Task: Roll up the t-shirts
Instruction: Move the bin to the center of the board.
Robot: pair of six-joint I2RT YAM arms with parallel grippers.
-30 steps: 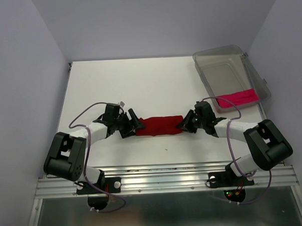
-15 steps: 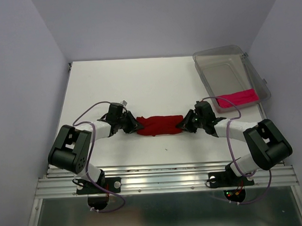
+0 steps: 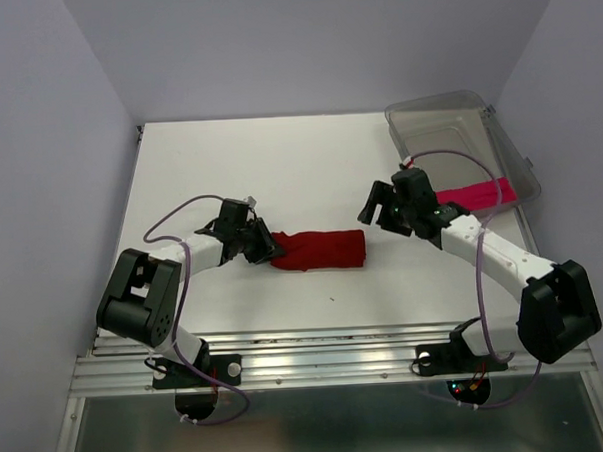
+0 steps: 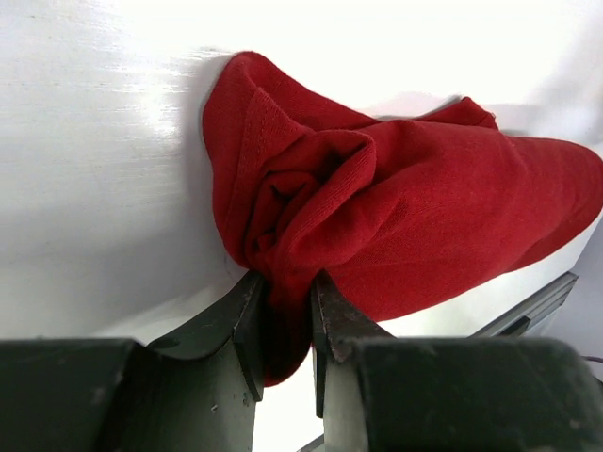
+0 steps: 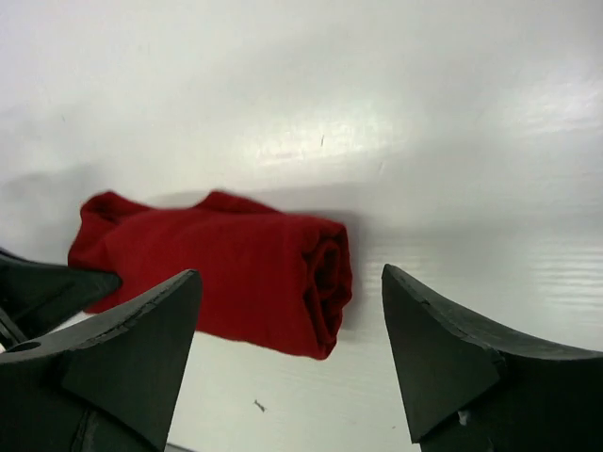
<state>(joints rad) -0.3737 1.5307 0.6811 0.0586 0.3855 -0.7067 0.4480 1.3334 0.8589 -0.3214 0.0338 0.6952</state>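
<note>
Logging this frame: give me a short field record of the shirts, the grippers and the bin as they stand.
red t-shirt: rolled, lying on the table between the arms
pink t-shirt: rolled, inside the clear bin, far right
left gripper: shut on the red t-shirt's left end
right gripper: open, off the cloth, facing the roll's right end
task status: both shirts look rolled; the red one is not in the bin

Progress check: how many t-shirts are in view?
2. The red t-shirt lies rolled on the table, one end in the left gripper; the pink t-shirt lies in the clear bin. None looks hidden.
</note>
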